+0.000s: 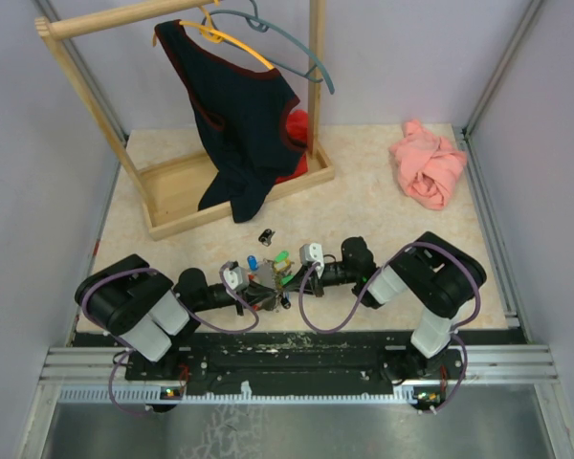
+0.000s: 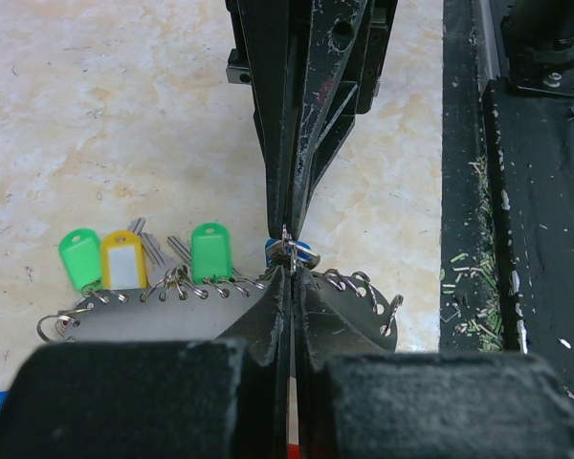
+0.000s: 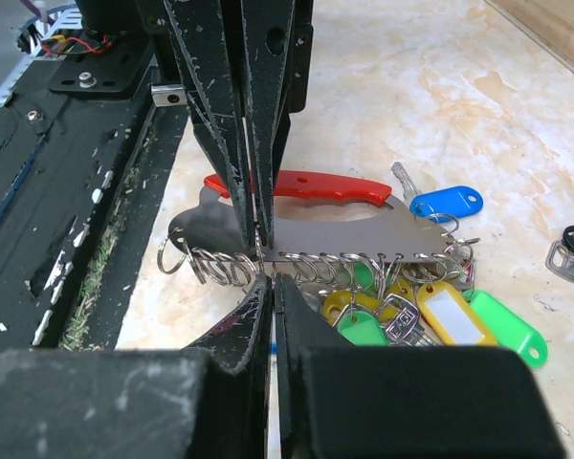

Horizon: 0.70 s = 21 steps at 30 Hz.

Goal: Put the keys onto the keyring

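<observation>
The keyring is a grey metal plate (image 3: 364, 229) with a red handle (image 3: 311, 185) and a row of split rings (image 3: 325, 266) along its edge. It lies between both grippers (image 1: 271, 279). Keys with green, yellow and blue heads hang from the rings (image 3: 445, 311) (image 2: 210, 251). My left gripper (image 2: 289, 273) is shut on a split ring at the plate's edge. My right gripper (image 3: 270, 274) is shut on one split ring that carries a blue-headed key (image 2: 299, 252). The two grippers meet tip to tip. A loose blue-headed key (image 3: 447, 203) lies beside the plate.
A small black fob (image 1: 266, 235) lies beyond the keys. A wooden clothes rack (image 1: 230, 186) with a dark garment (image 1: 239, 115) stands at the back left. A pink cloth (image 1: 429, 164) lies at the back right. The black rail (image 1: 287, 359) runs along the near edge.
</observation>
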{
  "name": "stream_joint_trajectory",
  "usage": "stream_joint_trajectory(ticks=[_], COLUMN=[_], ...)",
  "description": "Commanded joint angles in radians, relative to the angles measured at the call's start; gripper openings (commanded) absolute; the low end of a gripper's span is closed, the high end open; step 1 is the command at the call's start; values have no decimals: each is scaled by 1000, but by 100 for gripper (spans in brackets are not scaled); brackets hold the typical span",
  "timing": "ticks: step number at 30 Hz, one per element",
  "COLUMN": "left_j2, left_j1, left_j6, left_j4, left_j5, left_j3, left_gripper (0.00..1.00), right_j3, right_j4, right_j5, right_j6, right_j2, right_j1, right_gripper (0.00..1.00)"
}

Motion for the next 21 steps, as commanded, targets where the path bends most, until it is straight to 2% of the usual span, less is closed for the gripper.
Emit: stream_joint_trajectory(ticks=[1,21], left_j2=[7,8], left_j1=[-4,-4], left_j6=[5,3], left_j4=[272,272], left_j5=[19,23], left_j3=[-27,-25], left_gripper=[1,1], right_j3=[6,10], right_j4=[28,50], right_j5=[-10,-58], right_j6=[-18,3], right_j2=[-39,-35], right_j1=[3,4], right_gripper=[0,0])
